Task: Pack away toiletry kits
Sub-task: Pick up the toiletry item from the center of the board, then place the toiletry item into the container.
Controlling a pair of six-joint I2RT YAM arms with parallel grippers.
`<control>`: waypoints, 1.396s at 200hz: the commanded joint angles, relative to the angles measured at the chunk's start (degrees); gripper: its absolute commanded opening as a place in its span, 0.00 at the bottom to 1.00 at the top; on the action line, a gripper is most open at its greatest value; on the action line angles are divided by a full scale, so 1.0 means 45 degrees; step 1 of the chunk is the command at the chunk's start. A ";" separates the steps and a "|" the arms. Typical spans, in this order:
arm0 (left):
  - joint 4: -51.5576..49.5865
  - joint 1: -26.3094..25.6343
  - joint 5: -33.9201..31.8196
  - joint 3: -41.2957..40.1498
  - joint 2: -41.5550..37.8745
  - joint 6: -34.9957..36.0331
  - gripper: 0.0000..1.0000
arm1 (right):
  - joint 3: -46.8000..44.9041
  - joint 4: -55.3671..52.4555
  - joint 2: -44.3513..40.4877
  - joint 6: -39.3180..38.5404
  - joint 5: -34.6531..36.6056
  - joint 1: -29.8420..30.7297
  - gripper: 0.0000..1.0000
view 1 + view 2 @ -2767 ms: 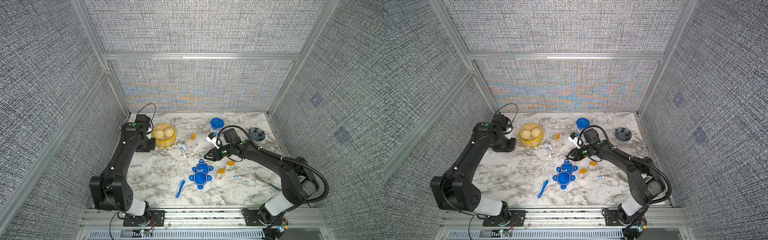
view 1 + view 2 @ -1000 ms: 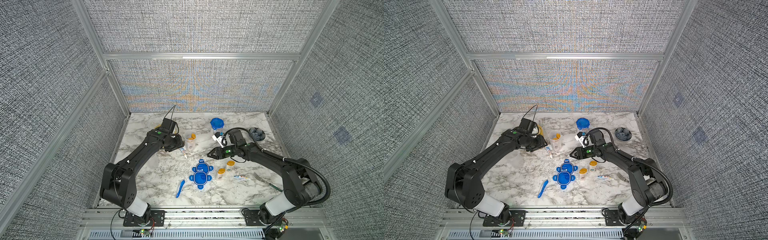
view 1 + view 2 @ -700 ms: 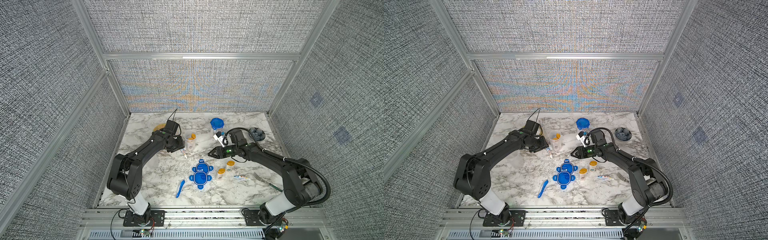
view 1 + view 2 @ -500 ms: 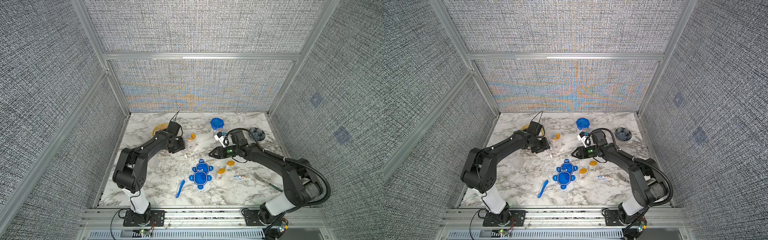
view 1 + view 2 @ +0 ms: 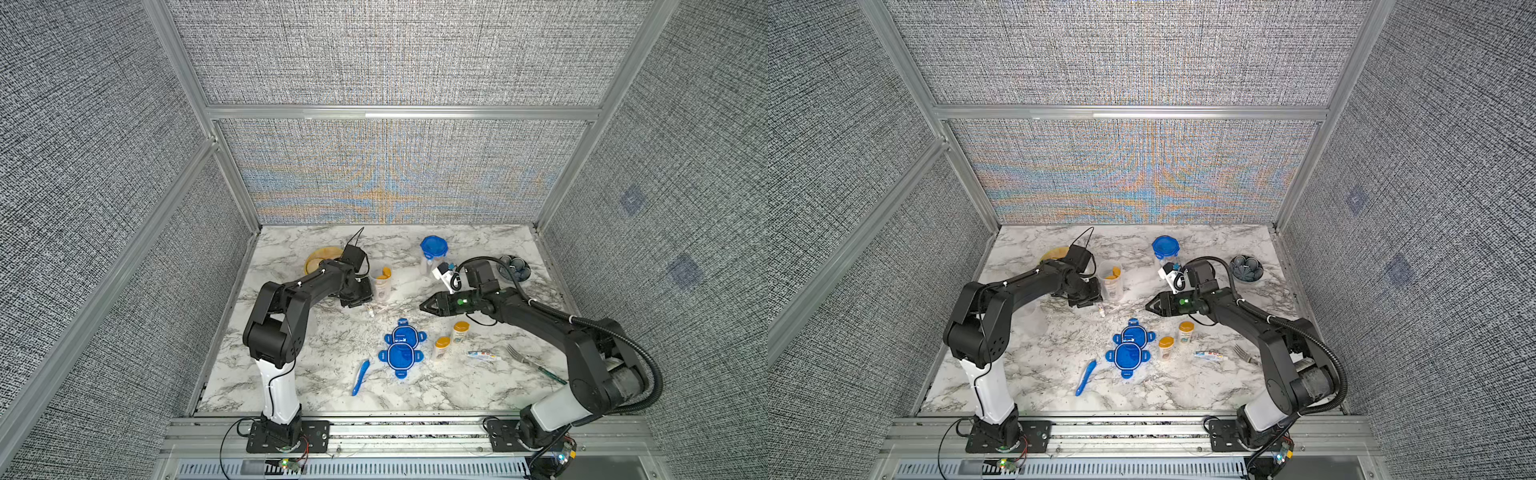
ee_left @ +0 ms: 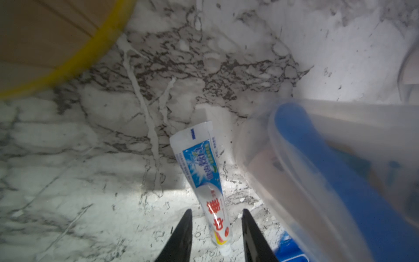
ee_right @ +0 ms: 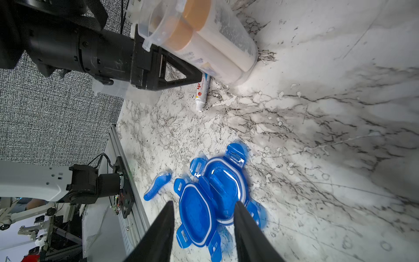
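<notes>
**Skewed pinch and a nudged tub: the risks at the toothpaste pick-up**

Left fingers [image 6: 181, 240]: parted, astride the cap end of the toothpaste tube [image 6: 199, 167], with a gap on either side and nothing grasped. As for the tube: lies flat on the bench [image 5: 436, 395], left of centre in both top views, just beside the foot of the open tub [image 5: 381, 286]. Inside that tub: two orange-capped bottles [image 7: 217, 45], and seemingly a blue toothbrush [image 6: 317, 158], though too blurred in the left wrist view to be sure. Right fingers [image 7: 158, 238]: parted and empty, hovering above the two loose blue lids [image 5: 401, 351] at mid-frame.

Likely trouble from here, as a judgement:

- Risks a drooping or swinging tail by pinching so near the cap, and then a snag on the tub rim at the drop.
- Risks scraping the bench, or squirting the tube out sideways, by closing on something so flat.
- Risks bumping the tub by drifting even slightly toward it. Looks tall and light, so could slide or tip and spill what is already packed.
</notes>
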 commanded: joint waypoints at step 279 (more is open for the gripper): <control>0.9862 -0.1191 -0.0823 -0.1781 -0.4615 0.4685 0.07 | 0.0028 0.0479 0.0067 0.0275 -0.0173 -0.0178 0.43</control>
